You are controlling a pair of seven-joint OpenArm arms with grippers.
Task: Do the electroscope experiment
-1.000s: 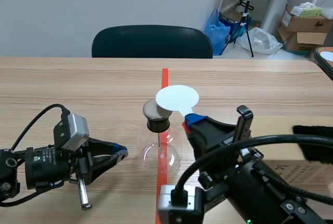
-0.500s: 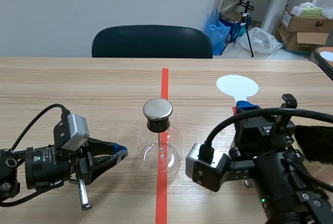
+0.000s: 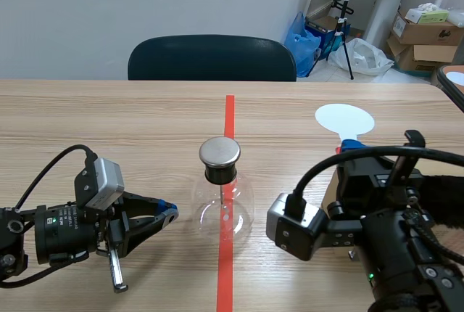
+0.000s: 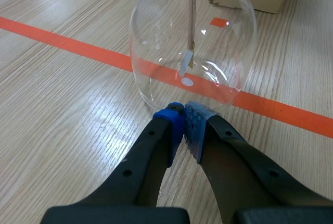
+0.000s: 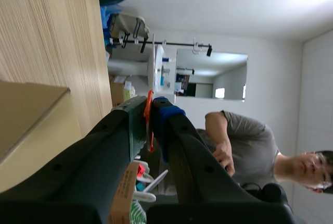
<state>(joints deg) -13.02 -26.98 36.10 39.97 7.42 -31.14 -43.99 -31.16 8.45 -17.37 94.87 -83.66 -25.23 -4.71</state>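
Glass electroscope (image 3: 223, 207) on counter (image 3: 109, 120) centre line; white disc paddle (image 3: 344, 120) held to its right

Upright on the orange-red tape line, the electroscope carries a metal cap (image 3: 220, 152) on a black stopper. A thin rod (image 4: 193, 15) hangs inside the bulb with a small leaf at its end. Low on the counter, the left end effector (image 3: 168, 214) lies just beside the bulb, fingertips together on nothing. The right end effector (image 3: 350, 145) is clamped on the paddle's orange handle, the disc well apart from the cap.
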